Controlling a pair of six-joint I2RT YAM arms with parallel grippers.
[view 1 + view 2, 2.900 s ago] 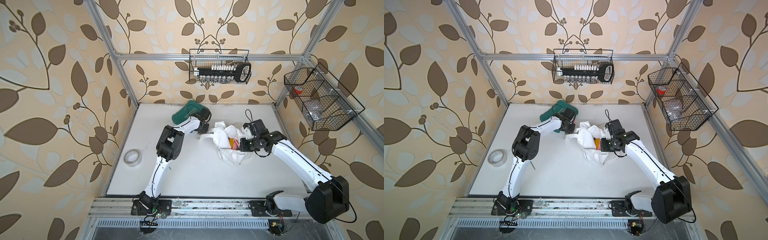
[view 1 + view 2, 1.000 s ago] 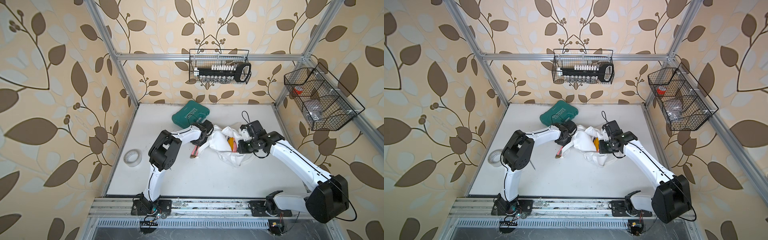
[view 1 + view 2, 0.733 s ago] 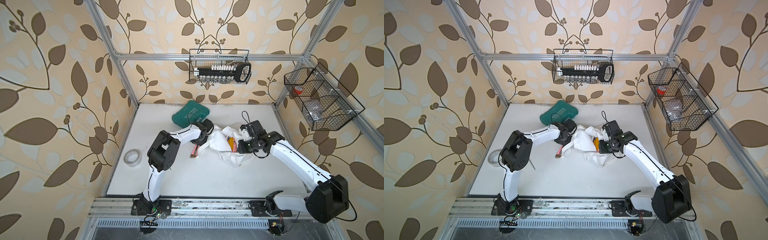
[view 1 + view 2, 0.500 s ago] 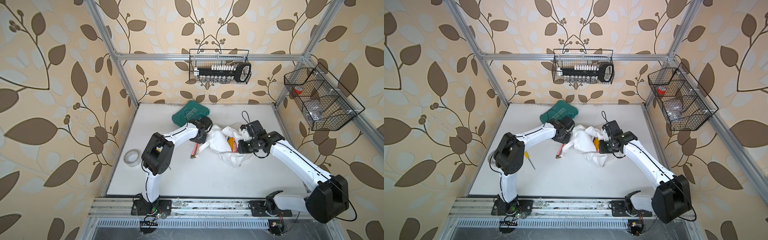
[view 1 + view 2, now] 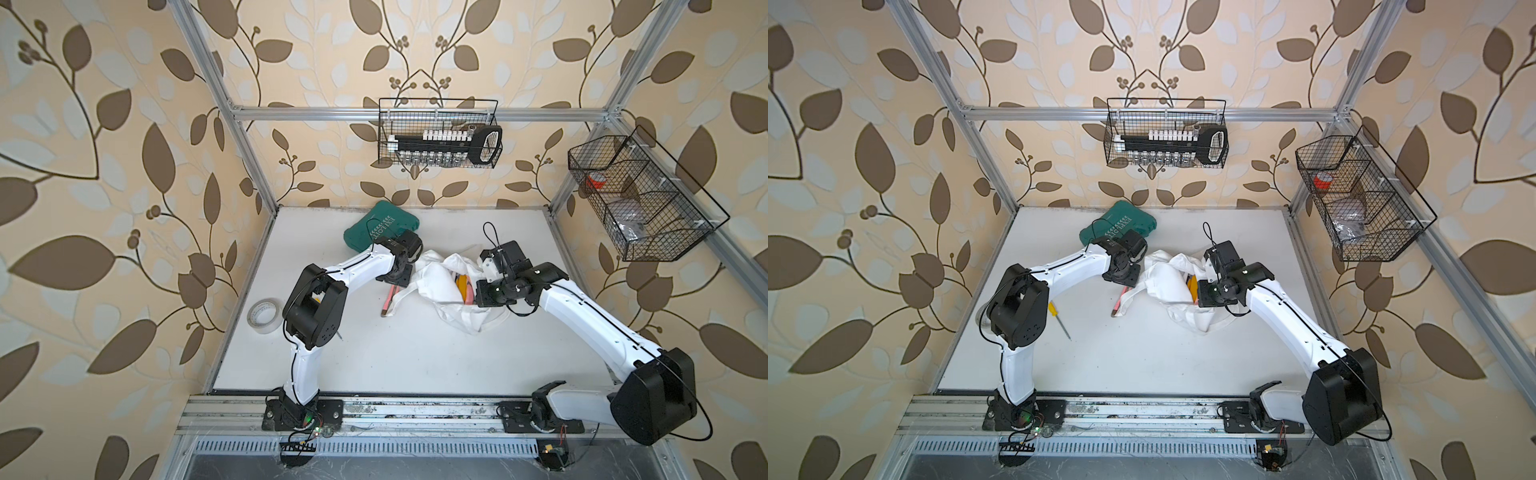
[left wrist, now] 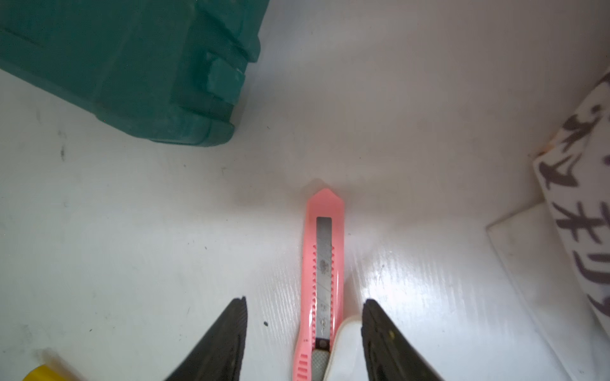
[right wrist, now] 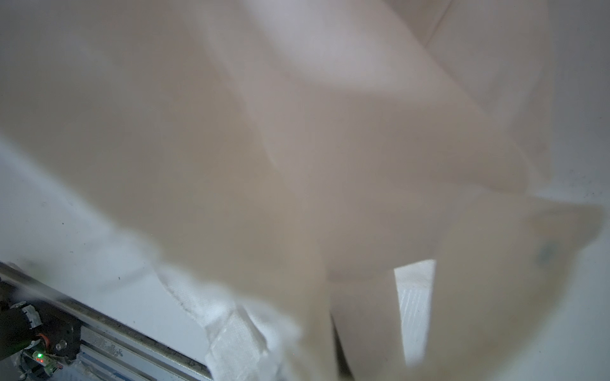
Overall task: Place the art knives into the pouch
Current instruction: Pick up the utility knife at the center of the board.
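The left gripper [image 6: 305, 299] was seen spread wide, its dark jaws held a little above the art knife [image 6: 325, 264], with no grip taken. The knife, pink, with its steel blade drawn back inside the slot, was laid flat on the white table [image 6: 132, 247], outside the pouch [image 6: 581, 204] and just beside it. Small marks were noted on the blade, too fine to be read. Dark brush-like characters, seemingly Japanese, were printed on the pouch's near face; they could not be made out with confidence. One long white handle [image 5: 405, 293] was trailed along the knife [image 5: 388, 301] in a top view.

Across the pouch [image 5: 1163, 278], the right gripper [image 5: 1202, 291] was pressed together at the raised rim, cloth apparently caught in it, though its tips were buried in fabric. Its wrist view was filled by blurred pale cloth [image 7: 297, 165]. Yellow and pink print [image 5: 463, 286] was shown inside the open mouth.

Behind the left gripper [image 5: 395, 276], a dark green case [image 5: 382, 228] was marked in white with a row of chevrons and a word, seen upside down, possibly "EXPLOIT". A yellow-handled screwdriver [image 5: 1059, 318] and a tape roll [image 5: 262, 316] were left near the left arm's elbow. Two wire baskets [image 5: 438, 133] [image 5: 640, 199] were hung on the walls.
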